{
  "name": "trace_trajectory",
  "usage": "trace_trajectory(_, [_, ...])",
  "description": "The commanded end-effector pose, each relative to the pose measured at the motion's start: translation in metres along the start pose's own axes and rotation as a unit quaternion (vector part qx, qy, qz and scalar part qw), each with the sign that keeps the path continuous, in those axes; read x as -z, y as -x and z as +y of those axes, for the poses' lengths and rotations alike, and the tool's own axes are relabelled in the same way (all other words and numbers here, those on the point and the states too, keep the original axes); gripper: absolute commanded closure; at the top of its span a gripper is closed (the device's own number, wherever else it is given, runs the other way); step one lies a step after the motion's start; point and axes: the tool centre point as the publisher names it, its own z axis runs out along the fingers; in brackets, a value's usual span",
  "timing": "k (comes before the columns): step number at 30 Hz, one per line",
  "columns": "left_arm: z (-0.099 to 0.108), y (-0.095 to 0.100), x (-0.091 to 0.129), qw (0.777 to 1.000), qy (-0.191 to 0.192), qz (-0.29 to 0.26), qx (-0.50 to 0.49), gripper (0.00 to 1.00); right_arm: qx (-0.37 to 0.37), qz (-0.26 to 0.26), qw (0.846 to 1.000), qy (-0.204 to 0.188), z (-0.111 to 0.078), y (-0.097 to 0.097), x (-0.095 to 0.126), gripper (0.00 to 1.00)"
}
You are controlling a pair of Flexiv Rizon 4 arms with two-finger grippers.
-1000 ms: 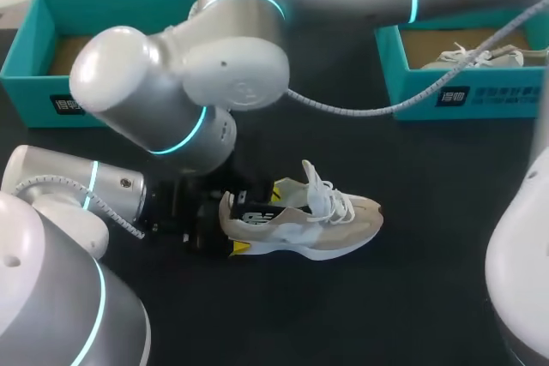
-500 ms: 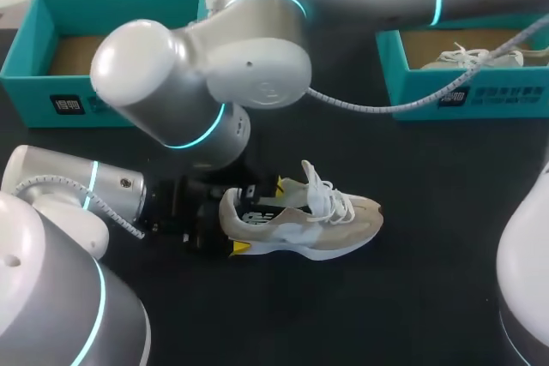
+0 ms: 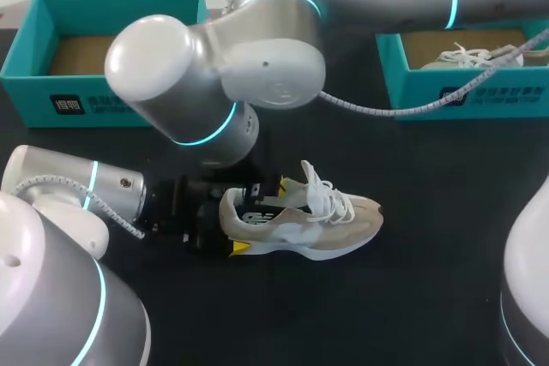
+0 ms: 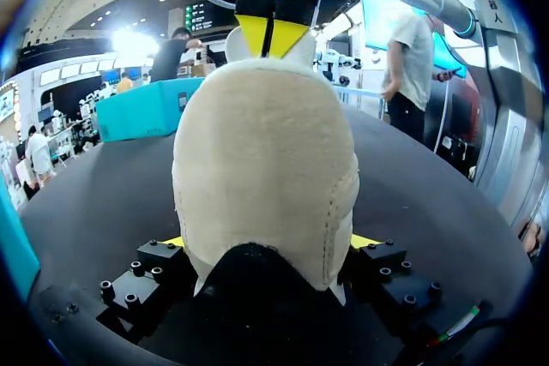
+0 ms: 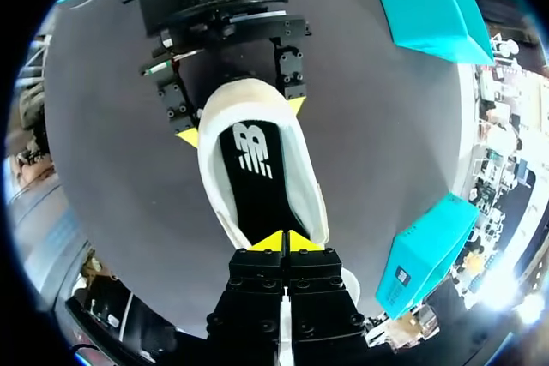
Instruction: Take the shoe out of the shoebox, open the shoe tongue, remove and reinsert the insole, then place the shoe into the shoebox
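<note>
Left jaws clamp shoe (image 3: 326, 231) heel; right jaws closed.

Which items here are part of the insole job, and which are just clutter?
Job: shoe, its insole, left shoebox (no shoe seen in it), left gripper clamping the heel, right gripper over the opening.
Lying about: right shoebox, second shoe inside it.

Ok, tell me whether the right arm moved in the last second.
Yes: the right arm shifted toward the right-hand shoebox, while the shoe stayed put.
</note>
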Motion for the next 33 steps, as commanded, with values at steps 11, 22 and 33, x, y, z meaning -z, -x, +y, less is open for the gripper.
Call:
trace_trajectory(11, [0.001, 0.001, -0.003, 1.000, 0.002, 0.001, 0.000, 1.00, 0.028, 0.046, 0.995, 0.084, 0.007, -0.006, -0.033, 1.00])
trace_trajectory(22, [0.001, 0.001, -0.003, 1.000, 0.002, 0.001, 0.000, 1.00, 0.084, 0.086, 0.986, 0.115, 0.008, -0.003, -0.052, 1.00])
trace_trajectory(33, [0.001, 0.001, -0.003, 1.000, 0.002, 0.001, 0.000, 1.00, 0.093, 0.093, 0.985, 0.112, 0.010, -0.003, -0.066, 0.87])
